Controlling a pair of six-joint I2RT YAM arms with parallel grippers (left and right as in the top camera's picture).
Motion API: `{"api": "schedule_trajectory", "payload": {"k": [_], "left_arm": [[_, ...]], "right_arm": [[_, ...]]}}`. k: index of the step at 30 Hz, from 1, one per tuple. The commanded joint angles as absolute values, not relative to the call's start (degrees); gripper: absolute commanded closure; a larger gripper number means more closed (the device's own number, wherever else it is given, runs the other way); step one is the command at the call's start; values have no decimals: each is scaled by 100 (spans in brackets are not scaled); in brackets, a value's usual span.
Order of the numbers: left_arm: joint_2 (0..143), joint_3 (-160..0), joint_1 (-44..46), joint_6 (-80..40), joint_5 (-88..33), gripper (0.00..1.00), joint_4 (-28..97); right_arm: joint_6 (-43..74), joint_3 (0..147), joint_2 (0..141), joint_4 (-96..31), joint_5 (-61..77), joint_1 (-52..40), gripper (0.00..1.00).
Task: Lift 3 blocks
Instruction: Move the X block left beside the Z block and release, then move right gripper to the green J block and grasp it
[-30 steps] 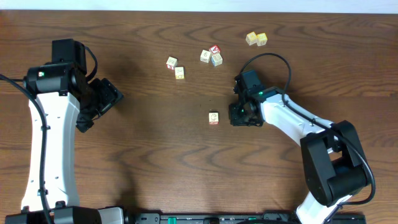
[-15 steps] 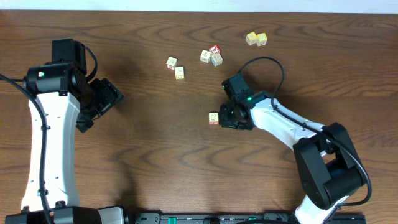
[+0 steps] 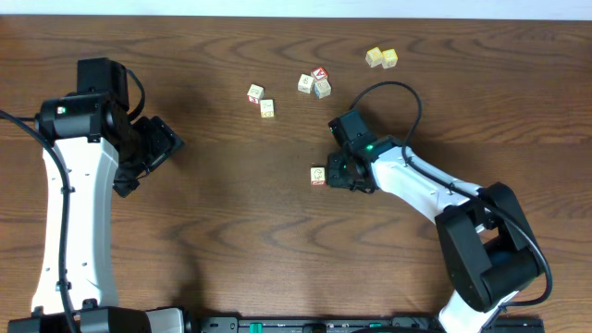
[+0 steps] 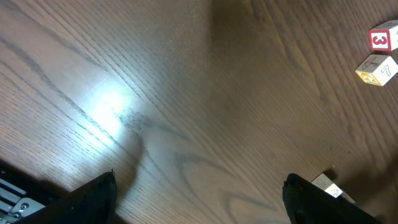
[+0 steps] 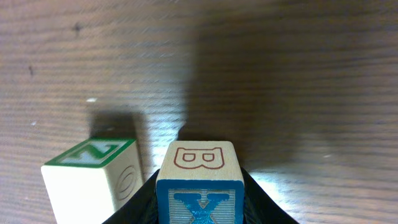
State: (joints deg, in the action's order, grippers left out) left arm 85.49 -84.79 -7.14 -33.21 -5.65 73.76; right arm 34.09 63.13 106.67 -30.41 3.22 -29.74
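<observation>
Looking straight down, the right hand point(image 3: 342, 173) covers what it carries, so the blue X block point(image 5: 199, 186) shows only in the right wrist view. There the frame cuts off its lower edge, and it is not possible to tell whether it rests on the table point(image 3: 231, 231) or hangs just above it. Dark fingers point(image 5: 140, 208) press against both of its sides. The right hand is closed on this block, which has a red letter B on its upper face. Just beside it, to the left in that view, stands a cream Z block point(image 5: 93, 180) with green trim, its bottom also cropped. From overhead, that block sits just left of the right hand.

The right arm reaches from the lower right corner toward the middle of the table, with its elbow bent and its wrist angled down. The left arm runs along the left side, with the left hand point(image 3: 153, 148) turned inward above the table. Its jaws are spread wide with nothing between them, and only the two fingertips show at the bottom of the left wrist view.

The cream block with red trim point(image 3: 255, 93) and the cream block with yellow trim point(image 3: 267, 108) lie just beside each other near the far middle, well apart from both hands. Their markings are too small to read from overhead.
</observation>
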Motion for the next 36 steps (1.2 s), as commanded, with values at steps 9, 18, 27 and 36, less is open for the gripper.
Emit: {"api": "schedule_trajectory", "payload": {"k": [9, 18, 27, 36], "left_arm": [[8530, -8552, -738, -3330, -530, 15, 7415], [8530, -8552, -738, -3330, -530, 15, 7415], [8530, -8552, -738, -3330, -530, 15, 7413], [8530, -8552, -738, -3330, -530, 15, 7415]], "right_arm": [[3317, 6300, 10715, -3063, 257, -3166, 67], [3312, 6300, 10715, -3061, 239, -3159, 55], [3076, 7004, 10713, -3804, 237, -3006, 50], [2071, 8678, 10713, -6064, 239, -2248, 33]]}}
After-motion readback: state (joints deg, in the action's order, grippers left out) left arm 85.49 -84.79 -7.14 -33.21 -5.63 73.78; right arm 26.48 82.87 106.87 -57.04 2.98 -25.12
